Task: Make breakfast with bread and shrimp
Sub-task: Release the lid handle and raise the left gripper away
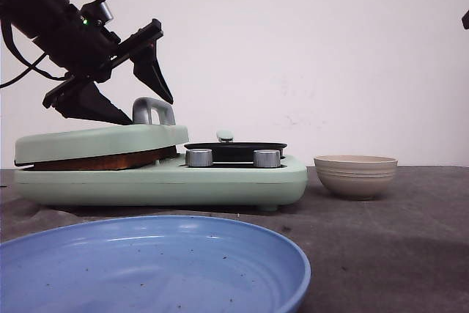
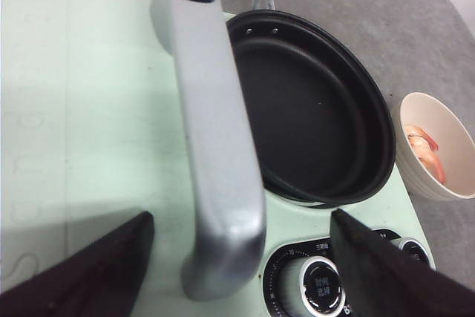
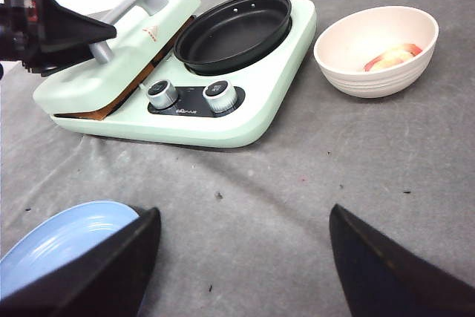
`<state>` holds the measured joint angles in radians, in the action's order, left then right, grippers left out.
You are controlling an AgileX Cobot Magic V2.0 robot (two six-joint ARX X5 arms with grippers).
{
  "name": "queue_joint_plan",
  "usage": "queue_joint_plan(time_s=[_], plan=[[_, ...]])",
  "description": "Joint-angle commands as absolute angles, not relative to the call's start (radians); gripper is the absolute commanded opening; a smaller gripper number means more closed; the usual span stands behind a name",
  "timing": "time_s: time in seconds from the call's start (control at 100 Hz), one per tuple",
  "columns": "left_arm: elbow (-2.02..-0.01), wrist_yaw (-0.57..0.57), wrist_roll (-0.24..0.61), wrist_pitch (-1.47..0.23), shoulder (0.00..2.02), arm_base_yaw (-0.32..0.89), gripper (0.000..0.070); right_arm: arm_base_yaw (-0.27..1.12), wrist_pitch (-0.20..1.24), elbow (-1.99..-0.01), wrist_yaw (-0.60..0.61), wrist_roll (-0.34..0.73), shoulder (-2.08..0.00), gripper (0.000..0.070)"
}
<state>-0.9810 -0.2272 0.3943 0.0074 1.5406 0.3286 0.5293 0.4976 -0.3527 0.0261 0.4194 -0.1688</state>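
Grey handle seen on a pale green lid, flanked by the left gripper (jaws spread wide), black pan set alongside, shrimp held in a cream bowl, dials partly shown.

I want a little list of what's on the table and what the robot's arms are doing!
machine: mint-green breakfast maker, press lid nearly shut over a brown layer, likely the bread
pan: black frying pan on the maker, nothing in it
knobs: two silver knobs on the front
bowl: cream bowl beside the maker, pink food inside, maybe shrimp
plate: blue plate near the camera, no food on it
left gripper: open, above the lid's grey handle, not touching
right gripper: open, over the grey mat, holding nothing
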Motion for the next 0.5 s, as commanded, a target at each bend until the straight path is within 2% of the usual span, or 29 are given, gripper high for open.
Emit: queue_joint_plan(time_s=[0.0, 0.15, 0.49], plan=[[-0.993, -0.246, 0.404, -0.023, 1.568, 0.331, 0.048, 0.535, 0.491, -0.36, 0.025, 0.419, -0.168, 0.044], [-1.028, -0.263, 0.4, -0.053, 1.562, 0.331, 0.0479, 0.535, 0.491, -0.36, 0.025, 0.419, -0.168, 0.044], [-1.042, -0.224, 0.311, -0.102, 1.491, 0.316, 0.0475, 0.535, 0.49, -0.36, 0.024, 0.418, -0.168, 0.044]])
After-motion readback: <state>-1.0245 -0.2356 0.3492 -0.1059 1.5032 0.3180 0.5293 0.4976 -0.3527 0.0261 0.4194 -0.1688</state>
